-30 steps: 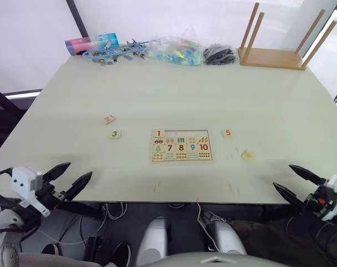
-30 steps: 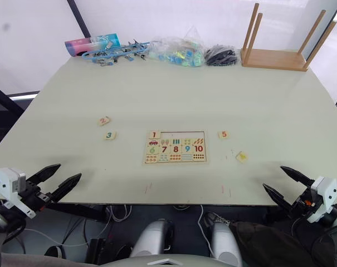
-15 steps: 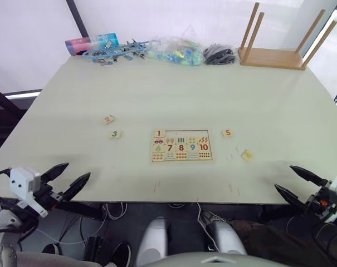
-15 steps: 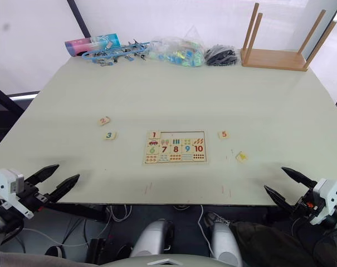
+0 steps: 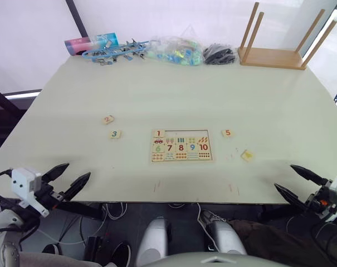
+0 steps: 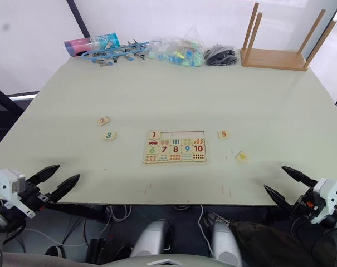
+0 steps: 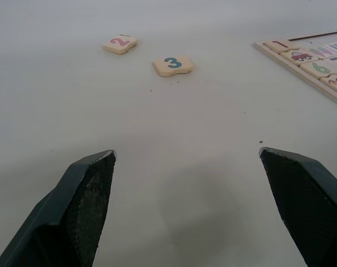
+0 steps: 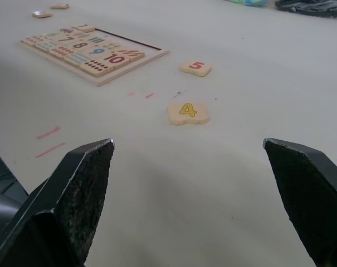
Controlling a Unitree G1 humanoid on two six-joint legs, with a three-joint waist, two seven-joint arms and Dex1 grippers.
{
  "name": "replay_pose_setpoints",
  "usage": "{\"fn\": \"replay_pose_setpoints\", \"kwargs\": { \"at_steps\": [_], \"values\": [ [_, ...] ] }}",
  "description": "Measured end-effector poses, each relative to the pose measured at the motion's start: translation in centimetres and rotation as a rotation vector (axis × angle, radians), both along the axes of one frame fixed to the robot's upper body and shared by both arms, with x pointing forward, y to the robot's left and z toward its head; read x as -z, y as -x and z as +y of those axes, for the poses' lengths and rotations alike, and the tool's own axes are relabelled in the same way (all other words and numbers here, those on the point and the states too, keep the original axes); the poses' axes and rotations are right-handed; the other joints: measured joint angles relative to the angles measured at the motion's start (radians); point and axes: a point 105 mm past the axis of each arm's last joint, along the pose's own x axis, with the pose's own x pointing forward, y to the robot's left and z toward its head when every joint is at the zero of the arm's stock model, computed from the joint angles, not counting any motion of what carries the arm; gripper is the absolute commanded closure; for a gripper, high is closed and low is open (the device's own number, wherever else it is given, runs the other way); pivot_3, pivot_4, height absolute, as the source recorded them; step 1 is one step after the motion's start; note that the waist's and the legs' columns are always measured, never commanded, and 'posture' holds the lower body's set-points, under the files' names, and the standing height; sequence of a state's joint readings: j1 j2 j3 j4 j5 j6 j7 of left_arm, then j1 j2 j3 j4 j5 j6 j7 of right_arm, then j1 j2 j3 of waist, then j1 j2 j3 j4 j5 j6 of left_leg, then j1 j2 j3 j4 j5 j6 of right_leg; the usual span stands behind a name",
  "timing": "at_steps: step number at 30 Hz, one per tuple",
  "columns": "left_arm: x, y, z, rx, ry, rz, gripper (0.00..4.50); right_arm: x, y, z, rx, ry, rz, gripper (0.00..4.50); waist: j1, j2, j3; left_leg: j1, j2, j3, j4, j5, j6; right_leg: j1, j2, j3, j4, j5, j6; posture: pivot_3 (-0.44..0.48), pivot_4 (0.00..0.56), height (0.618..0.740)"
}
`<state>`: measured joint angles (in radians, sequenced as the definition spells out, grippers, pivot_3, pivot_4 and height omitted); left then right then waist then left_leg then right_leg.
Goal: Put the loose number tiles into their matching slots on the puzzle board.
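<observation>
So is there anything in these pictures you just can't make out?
- The puzzle board: its small pictures and dot rows are too small to read in the eye views, and the picture edge cuts the board off in the left wrist view.
- The clear bag at the table's far edge: its contents are too small to identify.
- The dark bundle beside it: too small to name.
- The right claw: the frame edge cuts off the arm behind it.

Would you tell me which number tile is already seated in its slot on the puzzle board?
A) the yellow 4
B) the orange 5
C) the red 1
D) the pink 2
C: the red 1 tile sits in the top-left slot of the puzzle board, while the 2 tile, 3 tile, 4 tile and 5 tile lie loose on the table.
</observation>
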<state>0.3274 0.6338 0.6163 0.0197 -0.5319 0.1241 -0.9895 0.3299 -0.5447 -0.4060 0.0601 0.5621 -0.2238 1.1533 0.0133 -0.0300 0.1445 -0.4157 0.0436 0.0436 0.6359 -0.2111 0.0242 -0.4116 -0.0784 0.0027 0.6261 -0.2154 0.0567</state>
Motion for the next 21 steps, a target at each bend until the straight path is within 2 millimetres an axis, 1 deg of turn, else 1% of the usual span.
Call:
{"fn": "replay_pose_setpoints", "kwargs": {
  "at_steps": [5, 9, 15, 21],
  "values": [
    [-0.1, -0.5, 0.3, 0.01, 0.0, -0.001, 0.09, 0.0, 0.0, 0.1, 0.0, -0.005, -0.002, 0.0, 0.0, 0.0, 0.0, 0.0, 0.0, 0.0, 0.0, 0.0, 0.0, 0.0, 0.0, 0.0, 0.0, 0.0, 0.0, 0.0, 0.15, 0.74],
    [-0.3, -1.3, 0.9, 0.029, -0.023, 0.005, 0.09, -0.3, 0.4, 0.6, -0.039, -0.03, -0.013, 0.0, 0.002, 0.001, 0.0, 0.0, 0.0, 0.0, 0.0, 0.0, 0.0, 0.0, 0.0, -0.001, 0.0, 0.0, 0.0, 0.0, 0.15, 0.74],
    [-2.1, -4.0, 2.2, 0.035, -0.035, -0.047, 0.09, -1.7, 0.8, 2.3, -0.146, -0.074, -0.054, 0.0, 0.0, 0.0, 0.0, 0.0, 0.0, 0.0, 0.0, 0.0, 0.0, 0.0, 0.0, -0.001, 0.0, 0.0, 0.0, 0.0, 0.15, 0.74],
    [-2.6, -7.2, 2.6, 0.039, -0.064, -0.043, 0.09, -2.3, 1.0, 3.4, -0.214, -0.099, -0.073, 0.0, 0.002, 0.0, 0.0, -0.001, -0.001, 0.0, 0.0, 0.0, 0.0, 0.0, 0.004, -0.001, 0.0, 0.002, -0.003, 0.0, 0.15, 0.74]
  ]
}}
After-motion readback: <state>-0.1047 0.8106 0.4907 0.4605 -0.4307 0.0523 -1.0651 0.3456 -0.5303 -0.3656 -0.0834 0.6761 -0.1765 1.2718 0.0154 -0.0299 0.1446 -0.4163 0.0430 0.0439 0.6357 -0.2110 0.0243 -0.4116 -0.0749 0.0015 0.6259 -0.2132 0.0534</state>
